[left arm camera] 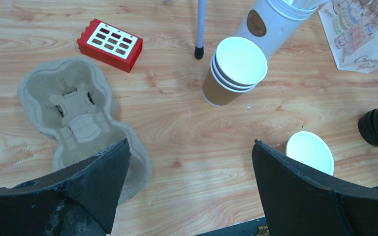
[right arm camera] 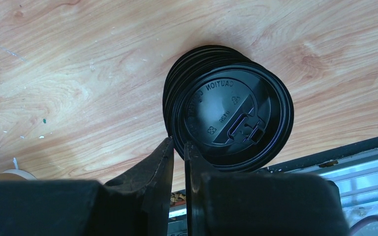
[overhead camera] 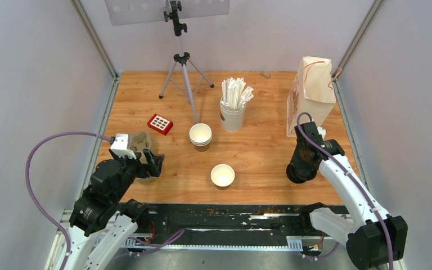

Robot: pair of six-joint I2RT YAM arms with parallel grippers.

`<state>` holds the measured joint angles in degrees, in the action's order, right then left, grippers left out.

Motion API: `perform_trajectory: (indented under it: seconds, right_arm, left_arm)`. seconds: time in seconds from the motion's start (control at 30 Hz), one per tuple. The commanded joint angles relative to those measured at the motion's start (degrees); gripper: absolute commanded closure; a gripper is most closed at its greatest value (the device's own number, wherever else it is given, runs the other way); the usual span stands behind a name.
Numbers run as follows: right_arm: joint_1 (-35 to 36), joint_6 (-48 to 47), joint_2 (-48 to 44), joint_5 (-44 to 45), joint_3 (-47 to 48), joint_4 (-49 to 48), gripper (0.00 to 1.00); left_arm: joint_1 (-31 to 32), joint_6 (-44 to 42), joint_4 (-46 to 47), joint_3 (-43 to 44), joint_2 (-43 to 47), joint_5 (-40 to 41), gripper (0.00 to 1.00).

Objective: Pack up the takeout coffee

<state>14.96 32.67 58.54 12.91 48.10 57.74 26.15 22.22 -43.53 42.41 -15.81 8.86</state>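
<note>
One open cup sits near the table's front edge, cup stack behind it. I see R gripper slightly open at the rim of the top lid on the lid pile — L gripper spread wide by the carrier.

Left tool wide — right tool slightly open.

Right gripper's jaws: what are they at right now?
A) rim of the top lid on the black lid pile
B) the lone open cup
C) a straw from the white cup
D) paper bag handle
A: in the right wrist view, the right gripper has its jaws slightly open at the rim of the top black lid, above the lid pile.
</note>
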Motion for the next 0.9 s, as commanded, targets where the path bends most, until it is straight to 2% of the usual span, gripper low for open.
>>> perform_trajectory:
  seconds: [0.0,0.87]
  right_arm:
    - [-0.5,0.3,0.5,-1.2,0.0,-2.0,0.85]
    - [-1.1,0.4,2.7,0.8,-0.4,-2.4,0.88]
  left_arm:
    - [0.1,0.1,1.5,-0.1,-0.2,-0.5,0.00]
    - [0.1,0.5,1.3,0.0,-0.4,0.4,0.00]
